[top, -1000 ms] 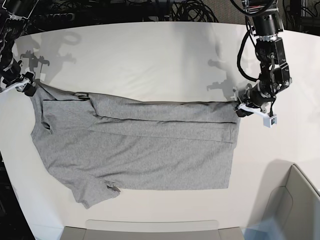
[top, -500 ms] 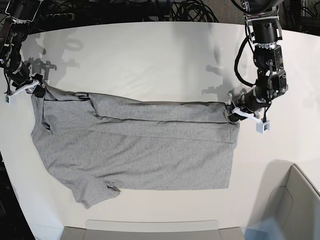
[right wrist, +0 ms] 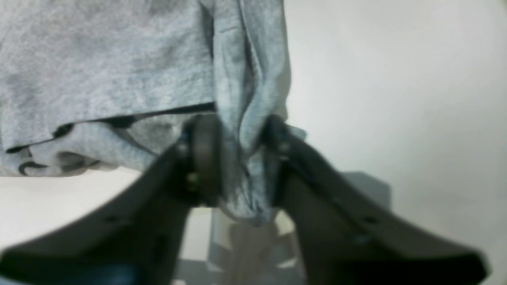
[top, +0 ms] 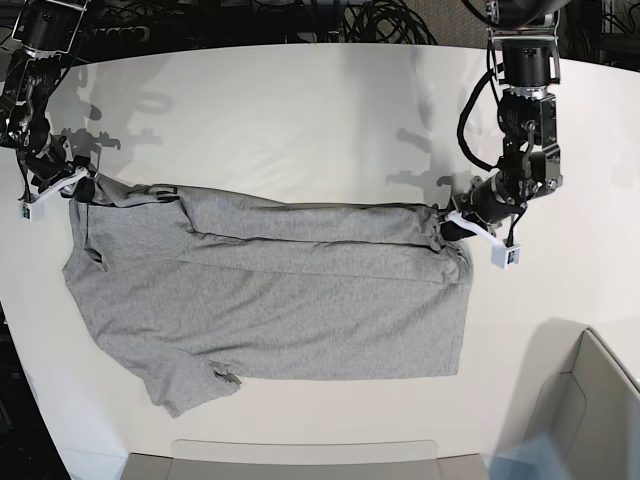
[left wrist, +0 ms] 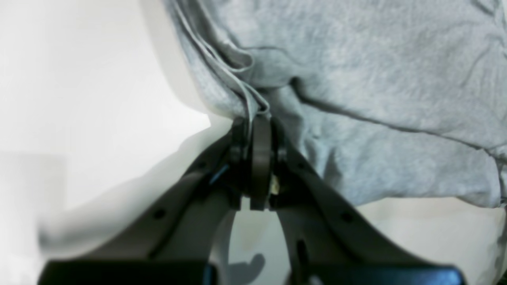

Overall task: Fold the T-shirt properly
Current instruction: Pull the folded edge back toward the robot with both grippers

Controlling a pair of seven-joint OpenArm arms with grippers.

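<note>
The heather-grey T-shirt lies spread on the white table, its far edge folded over into a long band. My left gripper is at the shirt's far right corner. In the left wrist view this gripper is shut on the layered hem of the T-shirt. My right gripper is at the far left corner by the shoulder. The right wrist view shows that gripper with a bunched fold of the T-shirt between its closing pads.
A grey bin stands at the front right corner. A flat grey tray edge runs along the front. Black cables lie behind the table's far edge.
Both grippers moved slightly inward at the shirt's far corners and closed further on the cloth. The right corner has shifted slightly inward and bunched.
</note>
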